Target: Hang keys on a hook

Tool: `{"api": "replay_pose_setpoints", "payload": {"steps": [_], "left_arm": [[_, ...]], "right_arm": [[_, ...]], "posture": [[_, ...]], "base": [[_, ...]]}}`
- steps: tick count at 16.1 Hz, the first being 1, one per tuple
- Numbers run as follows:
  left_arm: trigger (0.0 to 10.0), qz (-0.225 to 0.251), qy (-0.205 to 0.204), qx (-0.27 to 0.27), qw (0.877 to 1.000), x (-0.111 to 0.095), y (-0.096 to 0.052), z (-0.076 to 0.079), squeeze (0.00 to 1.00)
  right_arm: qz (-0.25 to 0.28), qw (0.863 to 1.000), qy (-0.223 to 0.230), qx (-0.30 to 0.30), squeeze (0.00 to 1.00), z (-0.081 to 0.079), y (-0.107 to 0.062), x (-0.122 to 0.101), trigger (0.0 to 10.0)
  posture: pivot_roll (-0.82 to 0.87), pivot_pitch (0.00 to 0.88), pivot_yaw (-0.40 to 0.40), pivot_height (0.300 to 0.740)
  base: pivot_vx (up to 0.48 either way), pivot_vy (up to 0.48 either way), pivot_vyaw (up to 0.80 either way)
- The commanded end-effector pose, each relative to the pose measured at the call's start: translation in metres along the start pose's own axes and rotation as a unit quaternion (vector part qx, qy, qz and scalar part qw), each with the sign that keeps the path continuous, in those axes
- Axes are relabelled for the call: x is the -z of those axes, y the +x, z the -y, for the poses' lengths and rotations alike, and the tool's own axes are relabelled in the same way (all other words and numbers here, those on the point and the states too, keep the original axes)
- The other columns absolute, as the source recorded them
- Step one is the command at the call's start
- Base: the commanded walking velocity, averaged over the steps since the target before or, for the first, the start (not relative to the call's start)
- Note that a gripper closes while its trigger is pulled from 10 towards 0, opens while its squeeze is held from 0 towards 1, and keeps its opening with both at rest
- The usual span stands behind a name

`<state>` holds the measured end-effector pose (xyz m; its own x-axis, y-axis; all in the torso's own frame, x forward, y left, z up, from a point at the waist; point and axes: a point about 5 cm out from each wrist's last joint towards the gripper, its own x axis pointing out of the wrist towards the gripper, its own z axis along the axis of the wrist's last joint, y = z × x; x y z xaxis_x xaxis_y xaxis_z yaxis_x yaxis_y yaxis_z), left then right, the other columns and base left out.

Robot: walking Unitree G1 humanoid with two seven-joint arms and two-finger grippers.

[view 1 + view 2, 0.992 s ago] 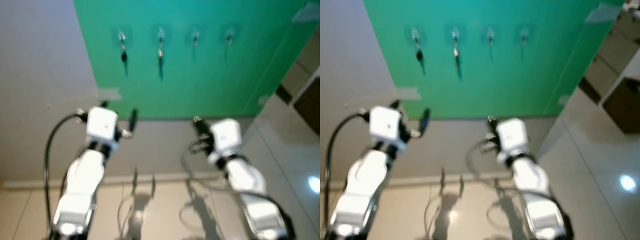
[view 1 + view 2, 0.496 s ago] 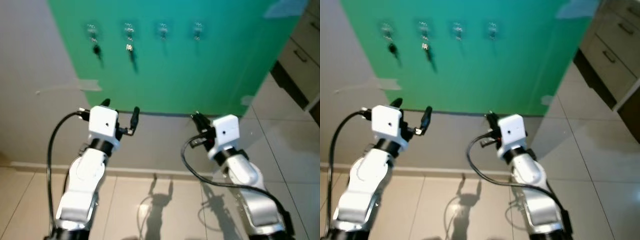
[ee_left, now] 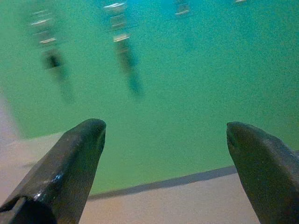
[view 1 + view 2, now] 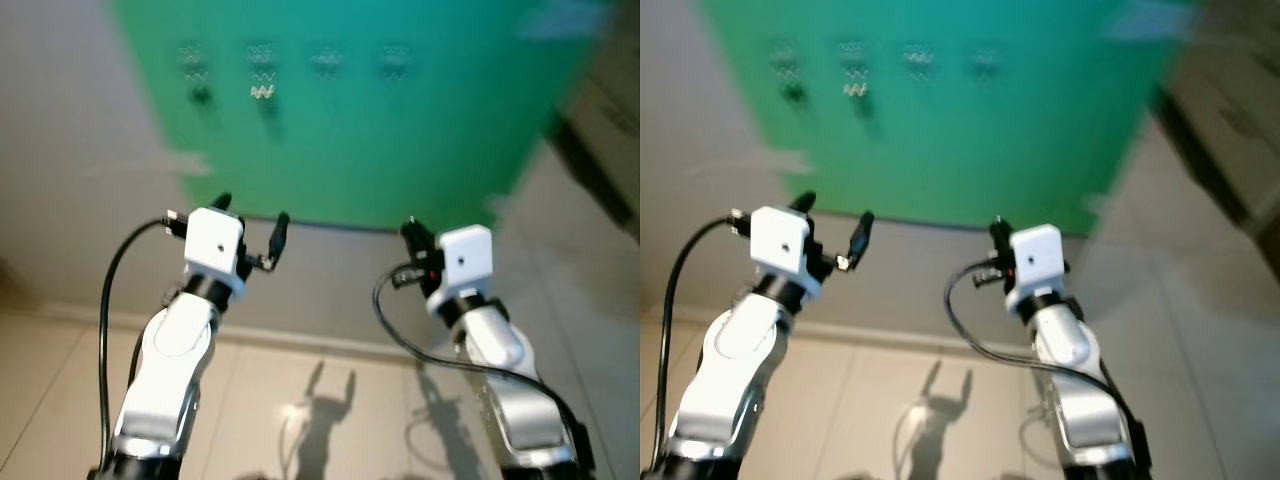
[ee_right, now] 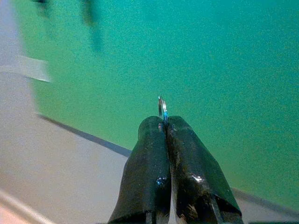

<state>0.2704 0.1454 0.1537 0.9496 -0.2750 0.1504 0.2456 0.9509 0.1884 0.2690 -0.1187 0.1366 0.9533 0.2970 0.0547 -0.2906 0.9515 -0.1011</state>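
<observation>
Right gripper (image 5: 164,122) pinched tight on the key ring (image 5: 161,107), low beneath the green board (image 4: 400,130). Left gripper (image 3: 163,135) wide apart, holding nothing. Four hooks (image 4: 325,60) way up top, two already taken. Blurry view, thin sliver of ring poking out, so could easily miss a free hook and drop it.

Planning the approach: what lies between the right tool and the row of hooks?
Bare green panel only, in the right eye view, between the right tool, pinching a silver key ring, and the small metal hooks.
</observation>
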Motion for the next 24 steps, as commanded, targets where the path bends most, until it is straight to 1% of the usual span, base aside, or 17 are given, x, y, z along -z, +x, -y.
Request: {"api": "replay_pose_setpoints", "payload": {"steps": [1, 7, 9, 10, 11, 12, 14, 17, 21, 22, 23, 24], "left_arm": [[10.0, 0.002, 0.002, 0.003, 1.000, -0.002, 0.001, -0.001, 0.00], [10.0, 0.002, -0.002, 0.009, 1.000, -0.001, 0.000, 0.001, 0.00], [10.0, 0.005, -0.013, 0.009, 1.000, 0.000, -0.002, 0.003, 0.00], [10.0, 0.004, -0.015, 0.021, 1.000, 0.000, -0.003, 0.005, 0.00], [10.0, 0.014, -0.016, 0.051, 0.998, -0.002, -0.007, 0.011, 0.00], [10.0, 0.018, -0.017, 0.067, 0.997, -0.002, -0.009, 0.013, 0.00], [10.0, 0.020, -0.007, 0.082, 0.996, -0.001, -0.012, 0.014, 0.00], [10.0, 0.019, 0.000, 0.091, 0.996, -0.003, -0.012, 0.013, 0.00], [10.0, 0.033, 0.004, 0.148, 0.988, -0.009, -0.013, 0.018, 0.00], [10.0, 0.034, 0.005, 0.151, 0.988, -0.010, -0.013, 0.019, 0.00], [10.0, 0.036, 0.006, 0.154, 0.987, -0.011, -0.012, 0.019, 0.00], [10.0, 0.041, 0.006, 0.158, 0.987, -0.014, -0.010, 0.019, 0.00]], "right_arm": [[0.006, 1.000, 0.004, 0.004, 0.00, 0.001, 0.003, -0.005, 10.0], [0.024, 1.000, 0.009, -0.008, 0.00, 0.002, 0.002, -0.014, 10.0], [0.035, 0.999, 0.016, -0.021, 0.00, 0.003, 0.002, -0.019, 10.0], [0.042, 0.998, 0.026, -0.034, 0.00, 0.003, 0.001, -0.022, 10.0], [0.048, 0.997, 0.038, -0.055, 0.00, 0.004, -0.001, -0.026, 10.0], [0.052, 0.995, 0.042, -0.072, 0.00, 0.005, -0.002, -0.028, 10.0], [0.049, 0.992, 0.028, -0.111, 0.00, 0.004, -0.001, -0.028, 10.0], [0.067, 0.989, 0.044, -0.128, 0.00, 0.002, 0.008, -0.038, 10.0], [0.100, 0.983, 0.075, -0.135, 0.00, -0.002, 0.027, -0.057, 10.0], [0.102, 0.982, 0.076, -0.137, 0.00, -0.003, 0.029, -0.058, 10.0], [0.104, 0.982, 0.076, -0.136, 0.00, -0.003, 0.037, -0.061, 10.0], [0.108, 0.983, 0.084, -0.120, 0.00, 0.001, 0.046, -0.065, 10.0]], "posture": [[-0.08, 0.067, 0.046, 0.740], [-0.08, 0.064, 0.041, 0.740], [-0.09, 0.066, 0.042, 0.740], [-0.09, 0.064, 0.039, 0.740], [-0.09, 0.066, 0.037, 0.740], [-0.09, 0.066, 0.036, 0.740], [-0.08, 0.064, 0.031, 0.740], [-0.08, 0.058, 0.022, 0.740], [-0.07, 0.056, 0.022, 0.740], [-0.07, 0.058, 0.025, 0.740], [-0.07, 0.059, 0.027, 0.740], [-0.07, 0.060, 0.029, 0.740]], "base": [[0.382, 0.000, 0.00], [0.370, 0.000, 0.00], [0.000, 0.000, 0.00], [0.000, 0.000, 0.00], [0.000, 0.000, 0.00], [0.000, 0.000, 0.00], [0.000, 0.000, 0.00], [0.000, 0.000, 0.00], [0.000, 0.000, 0.00], [0.000, 0.000, 0.00], [0.000, 0.000, 0.00], [0.000, 0.000, 0.00]]}}
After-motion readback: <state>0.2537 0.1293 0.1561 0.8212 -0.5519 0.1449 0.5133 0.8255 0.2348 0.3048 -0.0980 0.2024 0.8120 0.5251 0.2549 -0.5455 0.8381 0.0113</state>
